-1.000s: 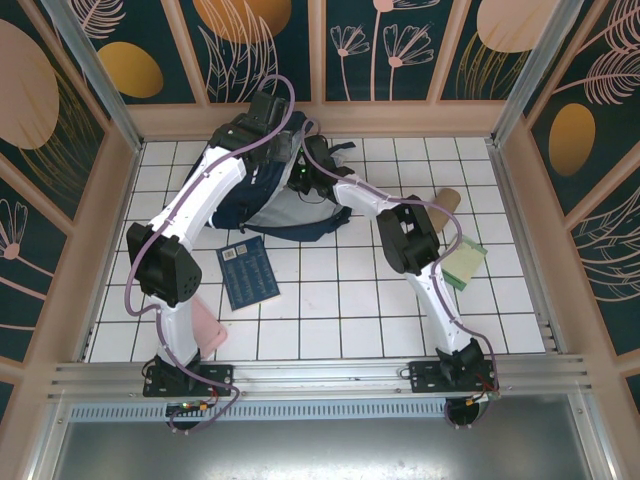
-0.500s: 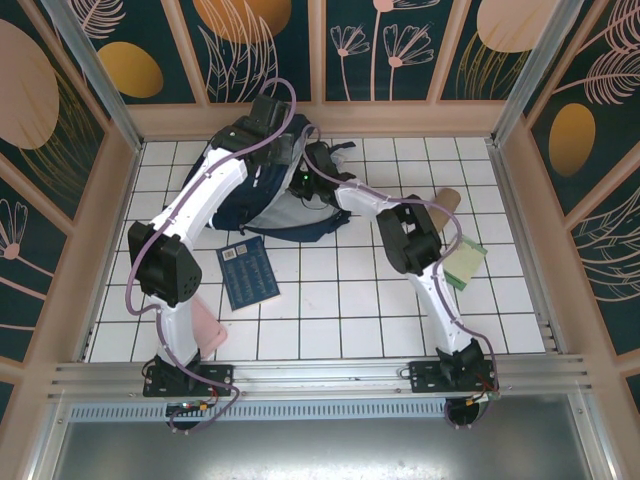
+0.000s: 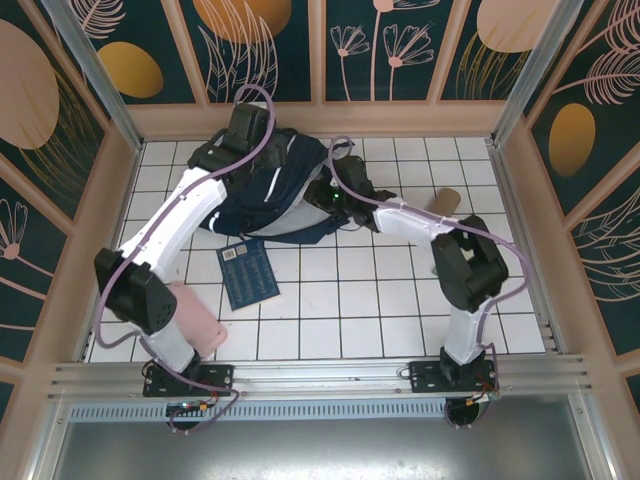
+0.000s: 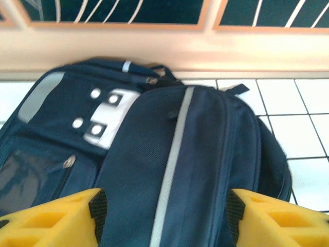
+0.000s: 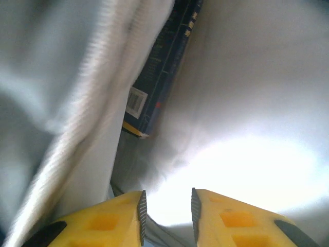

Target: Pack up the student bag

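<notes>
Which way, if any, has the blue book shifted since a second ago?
No. The blue book lies on the same squares of the tiled table as a second ago, in front of the student bag.

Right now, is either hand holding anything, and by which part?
Left hand: open at the student bag, holding nothing. Right hand: inside it, barely parted; a hold on the lining cannot be told.

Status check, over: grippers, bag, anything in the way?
Left gripper open, facing the student bag. Right gripper narrowly parted, empty, inside the bag near a dark book. Blue book lies on the table, unpacked. No obstruction seen.
</notes>
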You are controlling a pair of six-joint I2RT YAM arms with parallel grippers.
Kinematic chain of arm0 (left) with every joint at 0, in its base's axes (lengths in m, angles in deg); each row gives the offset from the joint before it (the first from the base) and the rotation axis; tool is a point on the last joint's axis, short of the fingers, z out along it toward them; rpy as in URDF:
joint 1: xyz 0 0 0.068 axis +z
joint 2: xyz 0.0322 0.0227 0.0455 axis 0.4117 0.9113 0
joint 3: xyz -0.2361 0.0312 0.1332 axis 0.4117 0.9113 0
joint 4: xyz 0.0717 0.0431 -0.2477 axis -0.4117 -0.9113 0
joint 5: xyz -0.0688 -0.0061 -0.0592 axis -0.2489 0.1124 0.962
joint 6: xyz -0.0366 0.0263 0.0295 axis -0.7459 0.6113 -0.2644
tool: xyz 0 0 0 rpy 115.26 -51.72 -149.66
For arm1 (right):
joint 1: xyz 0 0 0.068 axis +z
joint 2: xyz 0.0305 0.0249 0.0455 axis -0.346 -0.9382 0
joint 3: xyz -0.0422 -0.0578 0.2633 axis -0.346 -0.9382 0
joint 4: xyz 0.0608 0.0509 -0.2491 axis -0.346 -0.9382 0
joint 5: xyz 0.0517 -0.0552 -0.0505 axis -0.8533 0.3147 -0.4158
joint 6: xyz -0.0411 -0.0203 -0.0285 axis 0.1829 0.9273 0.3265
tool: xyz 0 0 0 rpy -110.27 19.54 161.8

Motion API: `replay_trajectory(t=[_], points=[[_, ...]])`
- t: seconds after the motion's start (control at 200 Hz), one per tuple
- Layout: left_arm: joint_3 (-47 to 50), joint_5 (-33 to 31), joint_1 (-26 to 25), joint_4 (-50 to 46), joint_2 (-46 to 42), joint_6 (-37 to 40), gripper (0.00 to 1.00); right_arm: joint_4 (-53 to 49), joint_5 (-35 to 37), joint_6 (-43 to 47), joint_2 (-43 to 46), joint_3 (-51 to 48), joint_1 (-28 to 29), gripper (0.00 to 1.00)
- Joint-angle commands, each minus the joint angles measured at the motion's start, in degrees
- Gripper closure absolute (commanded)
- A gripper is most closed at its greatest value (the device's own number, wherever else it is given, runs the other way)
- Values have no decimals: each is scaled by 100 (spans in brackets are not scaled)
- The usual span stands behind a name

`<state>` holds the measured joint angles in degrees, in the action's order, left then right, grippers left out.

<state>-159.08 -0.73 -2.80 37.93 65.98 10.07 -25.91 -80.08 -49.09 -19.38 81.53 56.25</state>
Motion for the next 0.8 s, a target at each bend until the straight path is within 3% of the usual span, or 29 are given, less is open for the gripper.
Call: replay_trajectory(t=[0.0, 0.175, 0.38, 0.52, 0.79], points=[[908, -295, 26, 208, -642, -620, 32, -45, 745, 361, 681, -573, 172, 67], [2691, -385, 123, 409, -1700, -1301, 37, -156, 1117, 610, 1291, -1242, 458, 66], [4585, -211, 372, 513, -2533, -2073, 44, -20, 998, 891, 1438, -1630, 1019, 63], [5471, 25, 461, 673, -2674, -2516, 50, 228, 509, 974, 1104, -1617, 1316, 62], [6316, 229, 474, 1379, -2440, -2818, 56, -44, -153, 1393, -188, -454, 1770, 63]])
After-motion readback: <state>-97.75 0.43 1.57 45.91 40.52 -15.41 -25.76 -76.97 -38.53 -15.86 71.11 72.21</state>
